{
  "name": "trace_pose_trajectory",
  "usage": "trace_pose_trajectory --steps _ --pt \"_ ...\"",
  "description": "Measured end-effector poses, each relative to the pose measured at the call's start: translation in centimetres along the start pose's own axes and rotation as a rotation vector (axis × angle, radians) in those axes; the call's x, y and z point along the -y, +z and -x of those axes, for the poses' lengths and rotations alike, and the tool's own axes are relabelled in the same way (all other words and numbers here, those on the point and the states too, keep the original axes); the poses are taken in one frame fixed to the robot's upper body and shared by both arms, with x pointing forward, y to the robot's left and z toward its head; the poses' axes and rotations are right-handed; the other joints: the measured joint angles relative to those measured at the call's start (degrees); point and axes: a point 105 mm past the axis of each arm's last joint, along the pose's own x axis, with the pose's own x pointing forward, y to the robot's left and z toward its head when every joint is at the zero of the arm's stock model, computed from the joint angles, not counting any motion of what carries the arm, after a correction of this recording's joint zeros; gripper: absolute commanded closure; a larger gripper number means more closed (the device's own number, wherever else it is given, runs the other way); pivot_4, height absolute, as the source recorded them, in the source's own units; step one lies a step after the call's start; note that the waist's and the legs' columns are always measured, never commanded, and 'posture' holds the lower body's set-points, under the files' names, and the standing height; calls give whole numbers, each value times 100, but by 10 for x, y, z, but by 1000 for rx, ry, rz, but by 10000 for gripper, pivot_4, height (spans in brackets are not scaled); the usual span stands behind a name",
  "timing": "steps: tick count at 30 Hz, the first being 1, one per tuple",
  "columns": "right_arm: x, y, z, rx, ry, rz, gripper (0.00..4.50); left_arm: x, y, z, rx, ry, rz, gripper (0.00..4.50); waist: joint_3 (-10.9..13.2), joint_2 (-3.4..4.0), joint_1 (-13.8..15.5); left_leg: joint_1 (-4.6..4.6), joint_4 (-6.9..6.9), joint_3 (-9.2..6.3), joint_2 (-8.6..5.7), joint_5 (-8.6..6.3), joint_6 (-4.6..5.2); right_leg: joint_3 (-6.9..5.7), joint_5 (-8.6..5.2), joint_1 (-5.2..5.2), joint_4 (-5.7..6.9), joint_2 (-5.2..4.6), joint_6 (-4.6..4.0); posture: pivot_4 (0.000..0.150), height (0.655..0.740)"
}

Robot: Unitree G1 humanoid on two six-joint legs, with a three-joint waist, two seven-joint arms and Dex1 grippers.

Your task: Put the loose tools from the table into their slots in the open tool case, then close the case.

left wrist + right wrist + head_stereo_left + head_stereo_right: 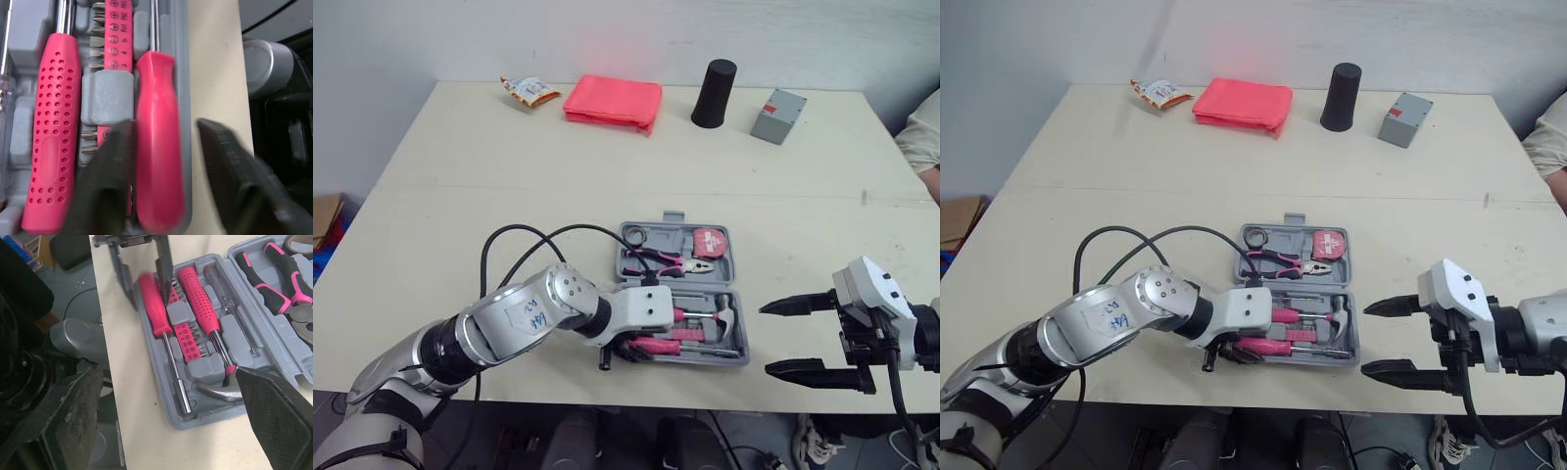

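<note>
A grey tool case lies open near the table's front edge. Its far half holds pink-handled pliers and a pink tape measure. In the near half lie a hammer with a dotted pink handle, a row of bits and a pink screwdriver. My left gripper hovers over the case's front left corner, open, one finger on each side of the screwdriver handle, with a gap showing at one finger. To the right of the case my right gripper is open and holds nothing.
At the back of the table are a snack packet, a folded pink cloth, a black cylinder and a small grey box. A person's sleeve shows at the right edge.
</note>
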Motion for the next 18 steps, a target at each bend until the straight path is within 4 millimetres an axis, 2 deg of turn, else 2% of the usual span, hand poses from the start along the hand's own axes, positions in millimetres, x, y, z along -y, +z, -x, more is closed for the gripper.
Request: trace_pose_trajectory --steps 1,5,8,14,18 --pt "0 0 0 0 2 -1 0 0 2 4 5 -3 -21 7162 0 0 0 0 0 0 0 0 0 0 0 0 0 0 0 1500 7361" --pt "0 2 -2 3 12 8 0 -2 21 16 100 -7 -88 7162 0 0 -1 0 5 0 0 0 0 -1 0 2 2 0 0 1500 7361" --pt "1 -1 -6 4 30 -4 0 -2 35 13 262 -22 -85 16521 0 1 -2 0 10 -3 0 -1 2 -4 0 4 4 -1 0 1500 7361" --pt "4 -1 -10 30 23 -11 0 7 16 2 489 -81 20 44288 -1 2 -38 1 19 -5 1 -1 2 -8 0 5 10 -1 0 1500 7361" --pt "5 0 -9 33 17 -6 0 1 0 -7 497 -45 67 44751 -2 3 0 -2 44 -15 1 -8 13 -13 0 15 13 -4 0 1500 7361"
